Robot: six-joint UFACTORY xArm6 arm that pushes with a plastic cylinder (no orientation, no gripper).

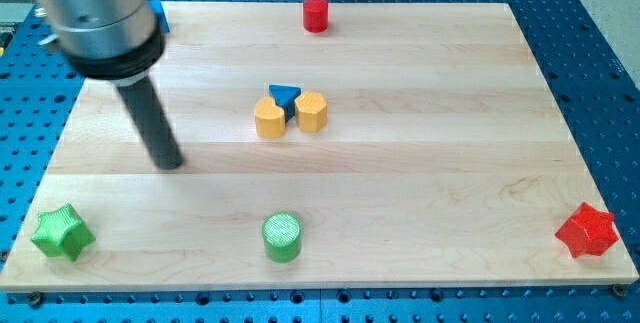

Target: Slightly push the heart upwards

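Note:
The yellow heart (269, 119) lies near the middle of the wooden board (420, 163). It touches a blue triangle (284, 95) at its upper right, and a yellow hexagon (311, 111) sits just right of it. My tip (171, 161) rests on the board to the left of the heart and a little lower, well apart from it. The dark rod rises from the tip to the arm's grey body at the view's top left.
A red cylinder (316, 13) stands at the top edge. A green star (62, 232) is at the bottom left, a green cylinder (282, 237) at bottom centre, a red star (586, 230) at bottom right. A blue block (160, 15) peeks from behind the arm.

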